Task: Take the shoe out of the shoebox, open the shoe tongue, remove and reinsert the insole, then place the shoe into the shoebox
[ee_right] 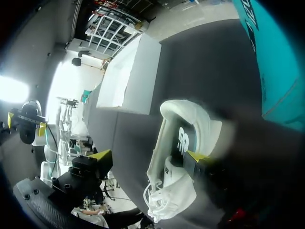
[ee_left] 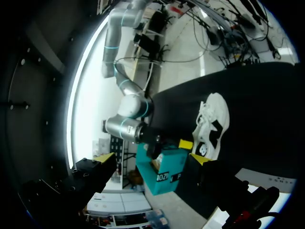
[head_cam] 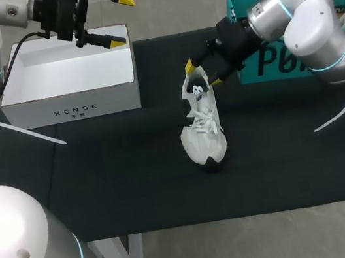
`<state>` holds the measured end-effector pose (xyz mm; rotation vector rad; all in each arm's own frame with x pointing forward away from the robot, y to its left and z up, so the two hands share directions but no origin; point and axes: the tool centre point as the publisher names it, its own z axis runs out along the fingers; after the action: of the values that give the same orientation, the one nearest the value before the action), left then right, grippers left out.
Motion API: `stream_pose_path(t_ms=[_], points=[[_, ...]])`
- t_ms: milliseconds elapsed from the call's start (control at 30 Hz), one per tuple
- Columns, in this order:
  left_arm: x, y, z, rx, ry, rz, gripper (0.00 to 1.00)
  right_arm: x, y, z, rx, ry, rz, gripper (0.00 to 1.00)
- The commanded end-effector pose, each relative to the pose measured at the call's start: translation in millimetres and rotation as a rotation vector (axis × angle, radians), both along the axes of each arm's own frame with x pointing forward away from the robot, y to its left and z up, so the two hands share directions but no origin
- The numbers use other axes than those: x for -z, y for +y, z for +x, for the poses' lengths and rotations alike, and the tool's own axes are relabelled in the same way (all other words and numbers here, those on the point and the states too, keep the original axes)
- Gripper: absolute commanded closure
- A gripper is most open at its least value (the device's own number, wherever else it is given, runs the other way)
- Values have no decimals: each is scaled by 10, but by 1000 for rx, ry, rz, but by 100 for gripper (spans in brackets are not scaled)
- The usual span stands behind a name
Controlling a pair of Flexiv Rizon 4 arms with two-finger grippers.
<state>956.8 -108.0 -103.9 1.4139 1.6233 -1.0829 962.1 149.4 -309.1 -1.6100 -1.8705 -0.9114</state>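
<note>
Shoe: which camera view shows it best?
Head view: the whole shoe shows from above, laces up. The left wrist view shows it small and distant; the right wrist view sees it close, heel-first and foreshortened.

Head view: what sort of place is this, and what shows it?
Probably a robotics lab bench: left gripper and right gripper over a black table holding a white shoe and open shoebox.

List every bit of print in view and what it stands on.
White shoebox, front wall: one row of spaced capitals, legible; tiny characters beneath, too small.
Teal box, side: large dark letters, partly hidden by the right arm.
Shoe, side: a dark logo, blurred.
</note>
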Motion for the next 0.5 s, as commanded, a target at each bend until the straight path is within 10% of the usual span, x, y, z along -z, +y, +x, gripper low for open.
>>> stream_pose_path(t_ms=[33, 433, 500], points=[[-7, 4, 5, 2, 0, 4, 0, 13, -3, 43, -10, 11, -17, 0], [-7, 4, 5, 2, 0, 4, 0, -362, 205, 220, 59, -107, 115, 0], [-7, 4, 5, 2, 0, 4, 0, -394, 223, 218, 59, -75, 92, 23]])
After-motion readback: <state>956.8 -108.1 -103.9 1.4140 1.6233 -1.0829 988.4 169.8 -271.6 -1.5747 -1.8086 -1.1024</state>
